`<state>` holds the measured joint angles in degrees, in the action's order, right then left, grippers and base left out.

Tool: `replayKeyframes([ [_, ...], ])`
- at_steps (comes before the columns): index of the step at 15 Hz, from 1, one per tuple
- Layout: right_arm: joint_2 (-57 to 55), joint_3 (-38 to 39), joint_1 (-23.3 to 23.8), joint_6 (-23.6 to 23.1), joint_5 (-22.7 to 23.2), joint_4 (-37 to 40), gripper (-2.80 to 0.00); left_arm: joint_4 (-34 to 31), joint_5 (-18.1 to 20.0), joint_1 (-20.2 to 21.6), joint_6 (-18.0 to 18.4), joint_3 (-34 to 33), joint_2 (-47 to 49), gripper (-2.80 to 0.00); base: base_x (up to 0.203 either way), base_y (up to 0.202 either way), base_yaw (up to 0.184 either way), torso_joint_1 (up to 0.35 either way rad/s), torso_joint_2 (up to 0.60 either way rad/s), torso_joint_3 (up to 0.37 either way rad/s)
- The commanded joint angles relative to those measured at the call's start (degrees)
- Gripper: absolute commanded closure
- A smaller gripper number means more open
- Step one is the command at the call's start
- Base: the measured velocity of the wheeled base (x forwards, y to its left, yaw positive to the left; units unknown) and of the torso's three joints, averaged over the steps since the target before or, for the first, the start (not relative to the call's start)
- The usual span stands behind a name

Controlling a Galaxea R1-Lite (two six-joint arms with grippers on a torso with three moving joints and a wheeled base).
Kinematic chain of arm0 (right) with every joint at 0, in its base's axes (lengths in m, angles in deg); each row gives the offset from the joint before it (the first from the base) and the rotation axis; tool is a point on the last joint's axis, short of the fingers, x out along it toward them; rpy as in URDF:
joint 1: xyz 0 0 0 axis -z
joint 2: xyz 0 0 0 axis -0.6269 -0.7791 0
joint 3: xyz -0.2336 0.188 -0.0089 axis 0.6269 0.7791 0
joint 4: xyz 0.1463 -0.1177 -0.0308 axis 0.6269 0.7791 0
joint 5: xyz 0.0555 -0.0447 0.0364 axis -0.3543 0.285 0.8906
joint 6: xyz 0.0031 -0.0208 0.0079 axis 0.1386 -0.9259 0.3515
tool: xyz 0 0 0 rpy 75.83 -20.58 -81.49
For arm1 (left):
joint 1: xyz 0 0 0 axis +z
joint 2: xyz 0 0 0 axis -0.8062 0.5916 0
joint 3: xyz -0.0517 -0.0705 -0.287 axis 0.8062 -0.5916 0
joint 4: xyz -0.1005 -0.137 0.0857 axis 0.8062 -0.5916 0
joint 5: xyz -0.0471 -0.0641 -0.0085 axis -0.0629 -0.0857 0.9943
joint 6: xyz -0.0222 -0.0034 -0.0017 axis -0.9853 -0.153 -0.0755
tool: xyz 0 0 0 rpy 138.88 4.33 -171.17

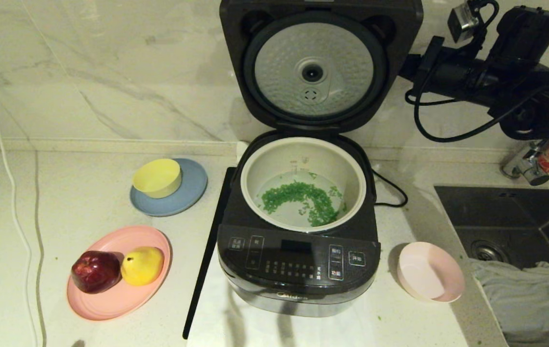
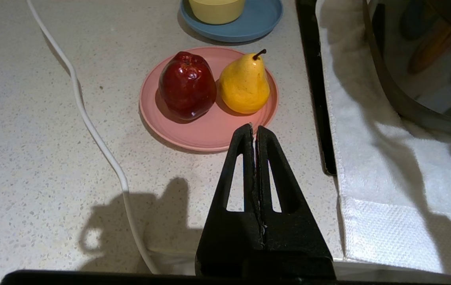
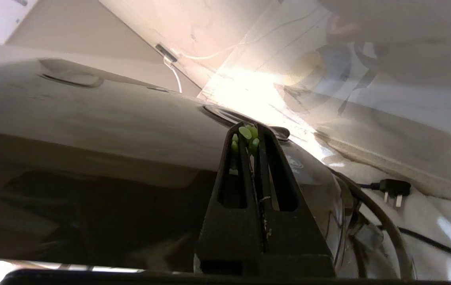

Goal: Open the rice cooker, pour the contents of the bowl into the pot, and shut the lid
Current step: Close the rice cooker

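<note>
Pour done: contents (image 1: pixel 303 197) in pot (image 1: pixel 303 144), bowl (image 1: pixel 429 278) empty. My right gripper (image 3: pixel 254 136), pressed together, sits behind the raised lid (image 1: pixel 320 62). Next: push it down shut.

I count one rice cooker (image 1: pixel 298 260) with one pot (image 1: pixel 303 183) inside it. There are two bowls: one pink bowl (image 1: pixel 429 278) and one yellow bowl (image 1: pixel 157 178). I see two plates: one blue plate (image 1: pixel 192 190) and one pink plate (image 1: pixel 110 301). Fruit comes to two pieces, one apple (image 1: pixel 95 271) and one pear (image 1: pixel 142 265). One sink (image 1: pixel 496 212), one cloth (image 1: pixel 525 294).
</note>
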<state>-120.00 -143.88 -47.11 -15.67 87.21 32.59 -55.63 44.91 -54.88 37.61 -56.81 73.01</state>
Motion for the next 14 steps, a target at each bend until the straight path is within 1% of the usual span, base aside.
replayKeyframes([
  [1, 4.03, 1.08, -0.46, 0.18, 0.41, 4.44, 0.0, 0.02, 0.01, 0.0, 0.0, -0.44, -0.04, 0.0, 0.0, 0.0, 0.0, 0.0, 0.0, 0.0],
  [5, 8.53, 2.1, -1.32, 0.16, 1.46, 15.92, 0.0, 0.02, 0.01, 0.0, 0.0, -0.44, -0.04, 0.0, 0.0, 0.0, 0.0, 0.0, 0.0, 0.0],
  [8, 11.48, 3.25, -2.64, 0.09, 5.89, 21.6, 0.0, 0.02, 0.01, 0.0, 0.0, -0.44, -0.04, 0.0, 0.0, 0.0, 0.0, 0.0, 0.0, 0.0],
  [11, 12.98, 4.53, -4.86, 0.15, 6.23, 25.43, 0.0, 0.02, 0.01, 0.0, 0.0, -0.44, -0.04, 0.0, 0.0, 0.0, 0.0, 0.0, 0.0, 0.0],
  [12, 13.23, 4.93, -6.12, 0.08, 6.16, 27.83, 0.0, 0.02, 0.01, 0.0, 0.0, -0.44, -0.04, 0.0, 0.0, 0.0, 0.0, 0.0, 0.0, 0.0],
  [14, 13.78, 5.35, -7.21, 0.06, 6.06, 33.5, 0.0, 0.02, 0.01, 0.0, 0.0, -0.44, -0.04, 0.0, 0.0, 0.0, 0.0, 0.0, 0.0, 0.0],
])
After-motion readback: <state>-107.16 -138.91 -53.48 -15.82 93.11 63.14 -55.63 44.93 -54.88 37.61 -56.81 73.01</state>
